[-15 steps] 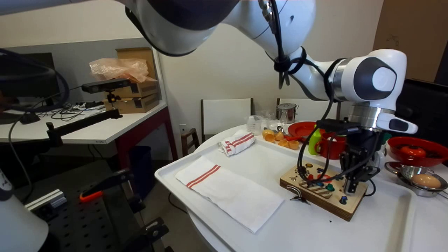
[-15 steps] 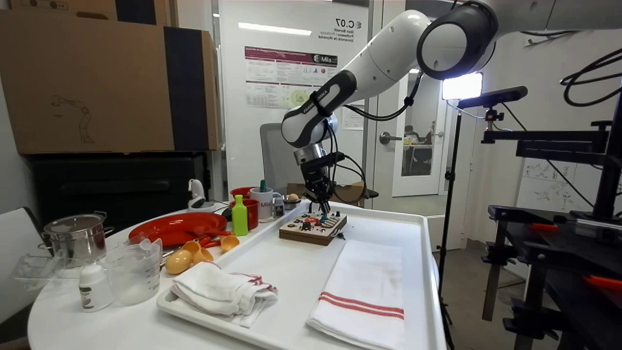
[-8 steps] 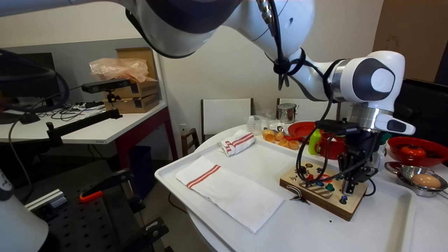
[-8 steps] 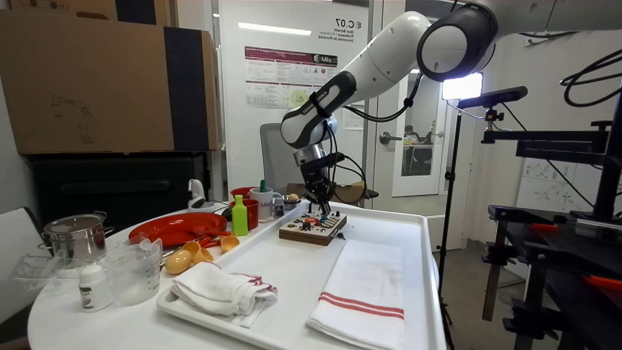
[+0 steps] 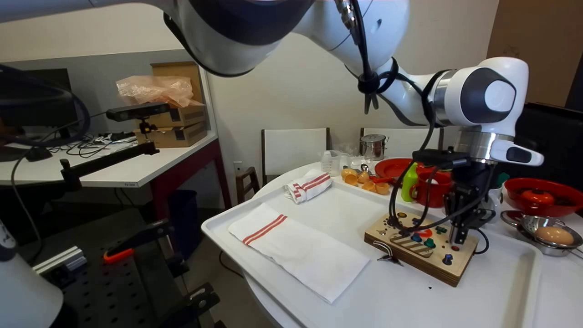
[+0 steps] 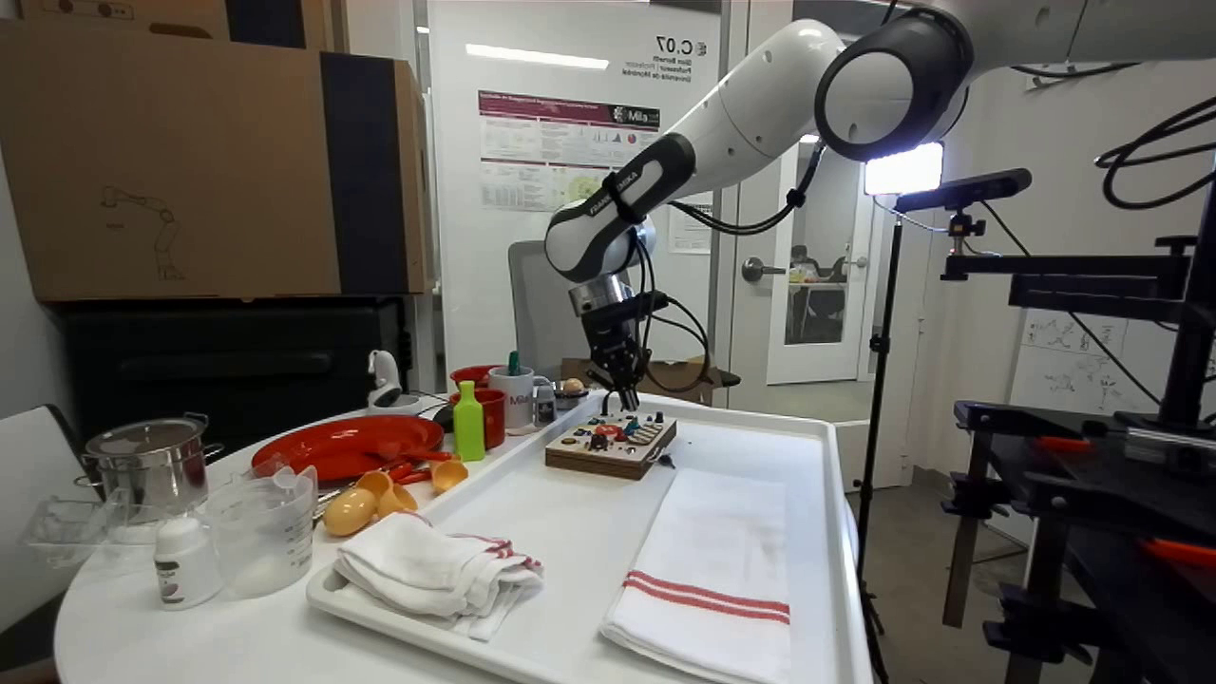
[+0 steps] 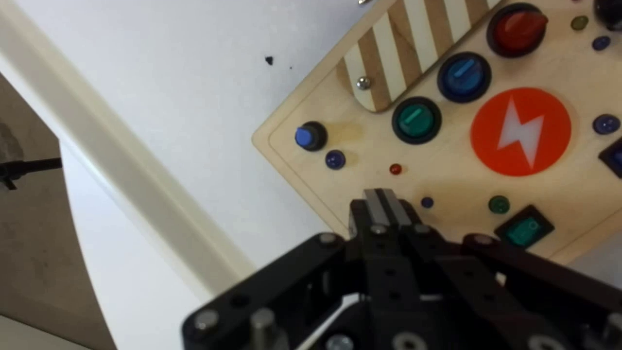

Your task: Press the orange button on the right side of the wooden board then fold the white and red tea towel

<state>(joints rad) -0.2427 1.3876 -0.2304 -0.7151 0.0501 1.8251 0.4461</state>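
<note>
Towel (image 5: 298, 253) lies flat, lower centre in an exterior view; board (image 5: 439, 249), lower right. Pincer (image 7: 382, 194), bottom centre in wrist view: fully closed, empty, near red button (image 5: 455, 248), presumed target. Advise centring first, then pressing straight down.

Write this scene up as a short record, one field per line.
Gripper state: gripper shut, holding nothing, above the wooden board
Nearest control: reddish button just below the gripper in an exterior view; pressed or not, cannot tell
Board position: in the white tray
Towel: striped white tea towel flat in the tray, apart from the board; number of layers unclear
Other cloth: second striped towel bunched at a tray corner
Beyond the tray: green bottle, red plate, steel pot
</note>
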